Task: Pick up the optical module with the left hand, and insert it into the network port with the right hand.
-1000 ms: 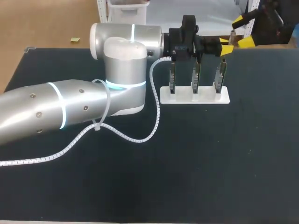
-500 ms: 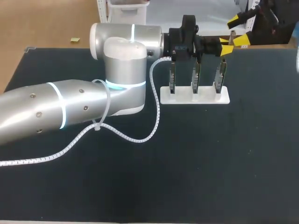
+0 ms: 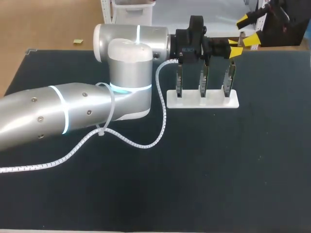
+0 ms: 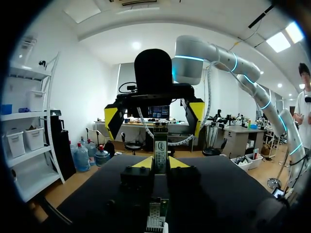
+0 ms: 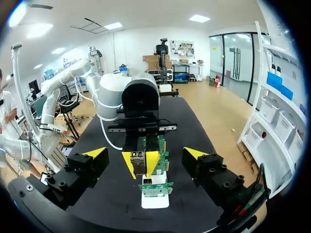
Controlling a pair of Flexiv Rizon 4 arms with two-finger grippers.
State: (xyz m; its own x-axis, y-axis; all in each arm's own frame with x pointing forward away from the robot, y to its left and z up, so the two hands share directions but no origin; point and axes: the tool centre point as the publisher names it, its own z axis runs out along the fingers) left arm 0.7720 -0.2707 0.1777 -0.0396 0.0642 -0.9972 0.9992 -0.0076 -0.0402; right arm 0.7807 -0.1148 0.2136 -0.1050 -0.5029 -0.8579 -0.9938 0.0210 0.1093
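Holding the optical module clamped in my left gripper above the network port, I risk dropping it if my wide-open right gripper closes off-centre during handover.

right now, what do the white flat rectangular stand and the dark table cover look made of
The white flat rectangular stand looks like matte plastic, possibly printed: uniformly white, dull, crisp edges. The dark table cover seems a felt-like fabric mat: no glare, pale specks clinging to it.
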